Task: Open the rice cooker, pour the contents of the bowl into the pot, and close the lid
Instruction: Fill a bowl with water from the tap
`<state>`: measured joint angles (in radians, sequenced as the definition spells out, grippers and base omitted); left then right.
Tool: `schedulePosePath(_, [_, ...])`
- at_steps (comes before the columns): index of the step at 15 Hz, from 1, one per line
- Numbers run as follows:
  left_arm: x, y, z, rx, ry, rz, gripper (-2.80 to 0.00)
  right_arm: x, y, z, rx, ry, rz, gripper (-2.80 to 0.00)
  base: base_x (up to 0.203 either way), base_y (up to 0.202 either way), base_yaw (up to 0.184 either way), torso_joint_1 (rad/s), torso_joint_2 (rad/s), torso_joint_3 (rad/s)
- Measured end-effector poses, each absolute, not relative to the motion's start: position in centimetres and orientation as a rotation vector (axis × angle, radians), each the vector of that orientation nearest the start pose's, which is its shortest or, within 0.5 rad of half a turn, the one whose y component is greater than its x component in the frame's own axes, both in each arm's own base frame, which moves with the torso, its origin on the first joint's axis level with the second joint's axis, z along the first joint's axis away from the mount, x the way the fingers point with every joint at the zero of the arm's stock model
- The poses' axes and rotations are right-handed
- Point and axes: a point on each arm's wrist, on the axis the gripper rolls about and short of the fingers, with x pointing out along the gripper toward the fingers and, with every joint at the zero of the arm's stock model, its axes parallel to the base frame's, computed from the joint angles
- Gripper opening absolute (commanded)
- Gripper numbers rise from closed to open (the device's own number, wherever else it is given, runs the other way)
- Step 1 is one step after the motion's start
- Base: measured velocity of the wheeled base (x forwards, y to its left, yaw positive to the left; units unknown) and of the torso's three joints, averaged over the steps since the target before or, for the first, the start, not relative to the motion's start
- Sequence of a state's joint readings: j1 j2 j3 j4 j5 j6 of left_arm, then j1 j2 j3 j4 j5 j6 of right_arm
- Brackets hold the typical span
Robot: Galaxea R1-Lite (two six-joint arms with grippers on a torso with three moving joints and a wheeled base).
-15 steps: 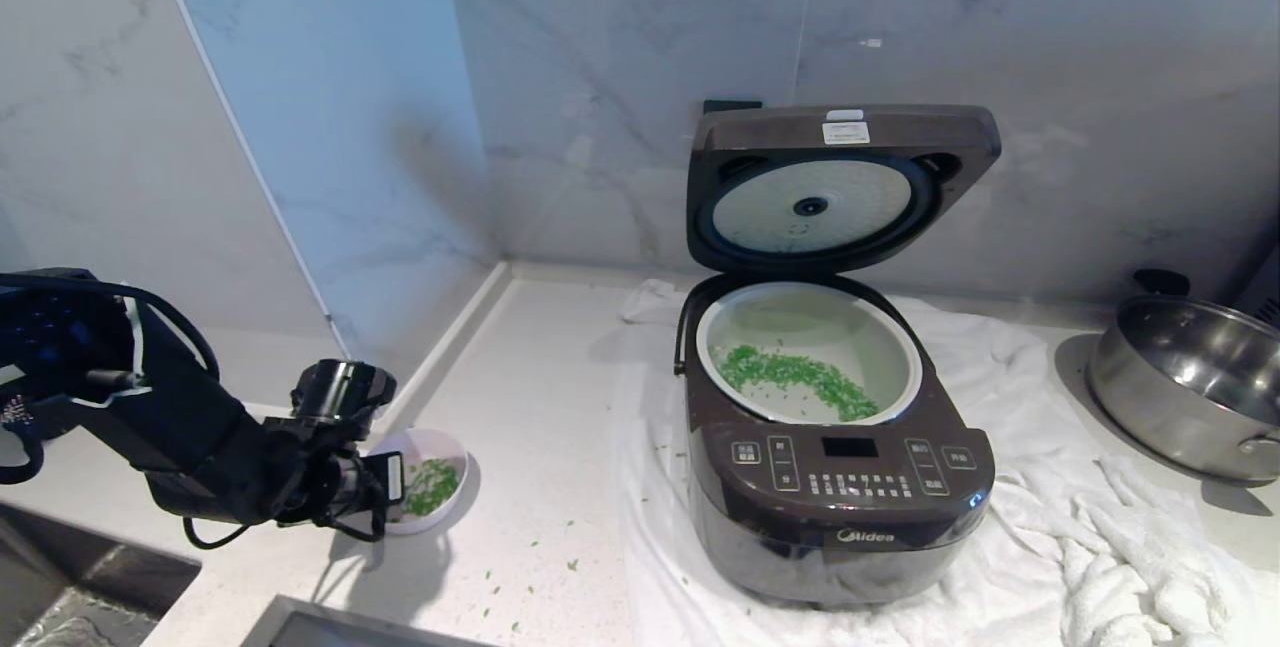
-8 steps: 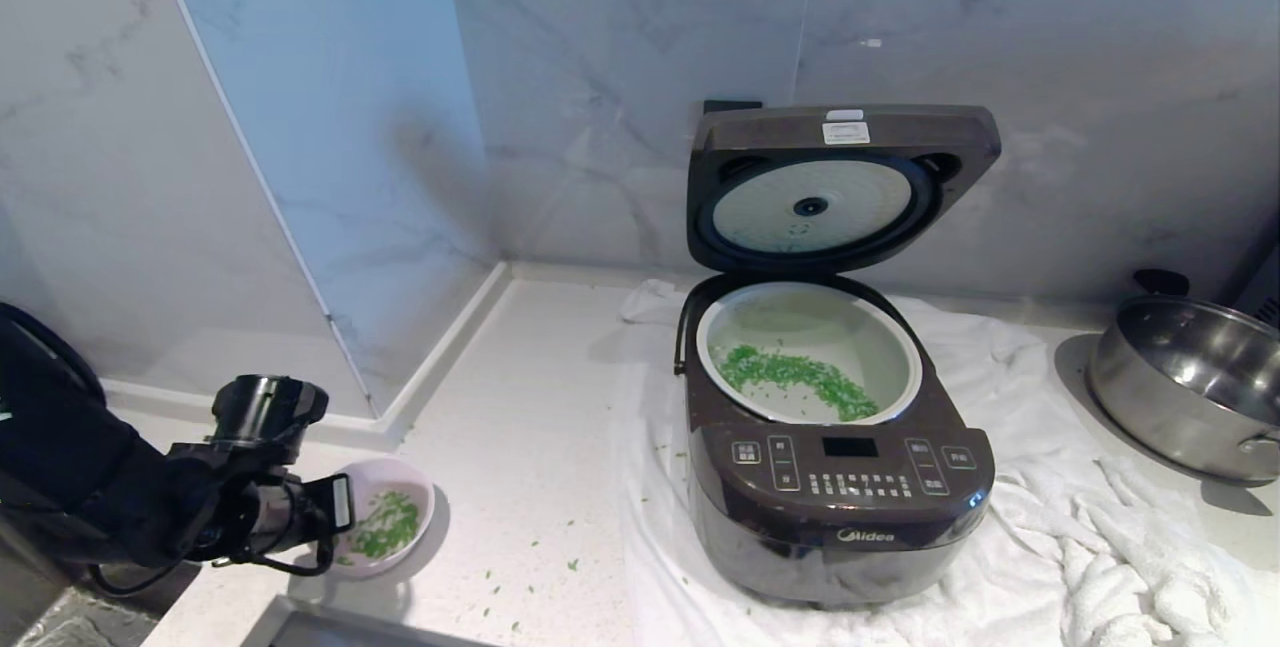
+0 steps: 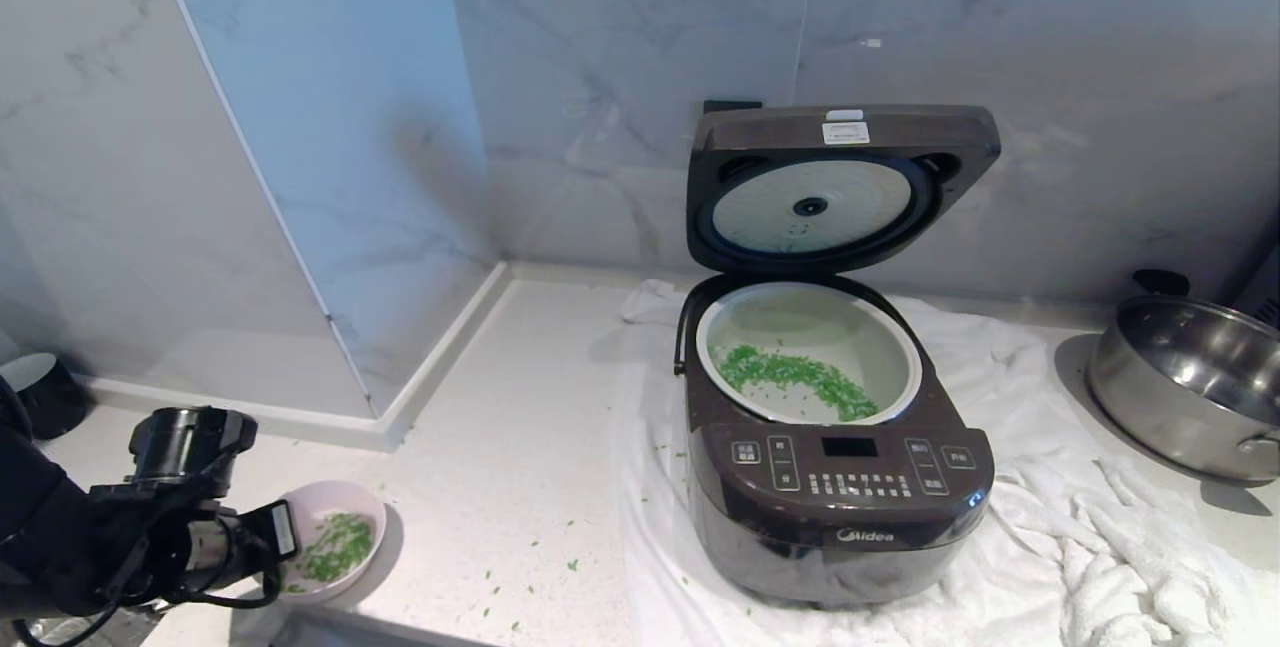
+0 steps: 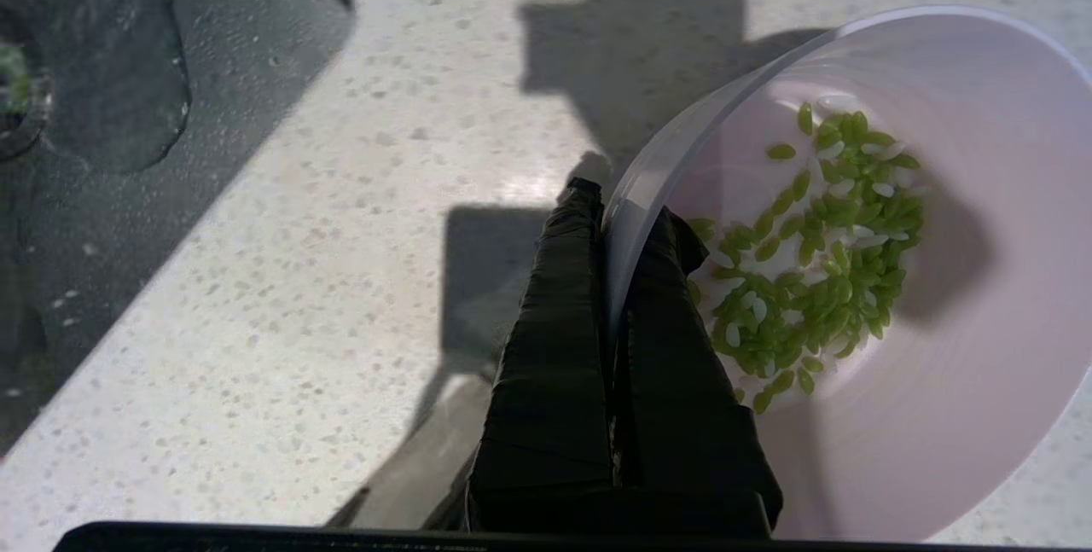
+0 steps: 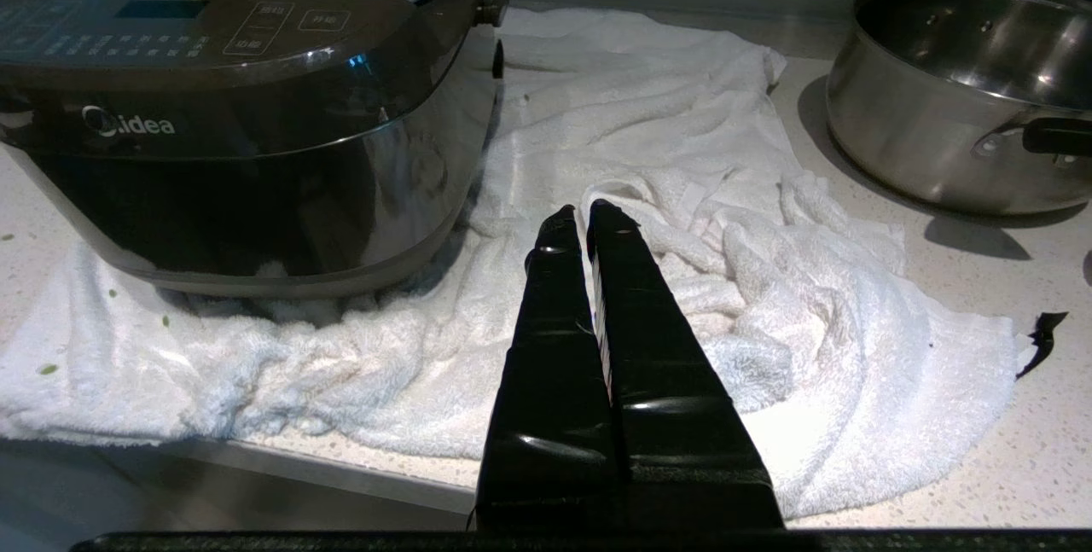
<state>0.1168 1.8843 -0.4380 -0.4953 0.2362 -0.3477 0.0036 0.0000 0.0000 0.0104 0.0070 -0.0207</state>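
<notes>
The rice cooker (image 3: 840, 517) stands on a white towel with its lid (image 3: 840, 187) hinged upright, white disc facing me. Green contents (image 3: 800, 372) lie in the white pot (image 3: 820, 322). At the counter's front left, my left gripper (image 3: 285, 532) is shut on the left rim of the small pink bowl (image 3: 355, 507). In the left wrist view, the gripper (image 4: 627, 206) has one finger outside and one inside the bowl (image 4: 938, 364), which holds green bits (image 4: 819, 270). My right gripper (image 5: 589, 215) is shut and empty, raised and facing the towel.
A steel pot (image 3: 1190, 382) with black handles sits at the right. The crumpled towel (image 3: 1050, 487) spreads under and right of the cooker. Loose green bits (image 3: 530, 567) dot the counter. A dark cup (image 3: 35, 392) stands far left, near a sink edge (image 4: 102, 108).
My left arm has carried the bowl leftward and toward the counter's front edge, away from the cooker. Cooker, lid and right arm have not moved.
</notes>
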Motion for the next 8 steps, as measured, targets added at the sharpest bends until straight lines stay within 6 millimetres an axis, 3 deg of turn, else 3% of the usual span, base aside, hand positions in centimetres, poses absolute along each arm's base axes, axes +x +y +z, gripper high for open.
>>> schedulePosePath(2, [23.9,4.6,3.7,-0.278,0.893,0.534,-2.80,-2.3,0.0,7.5,-0.021,0.010,0.011,-2.80,0.000,0.000,0.000,0.000,0.00,0.000])
schedulePosePath(8, [22.0,5.3,3.7,-0.313,0.854,0.585,-2.80,-2.3,0.0,7.5,-0.021,0.010,0.011,-2.80,0.000,0.000,0.000,0.000,0.00,0.000])
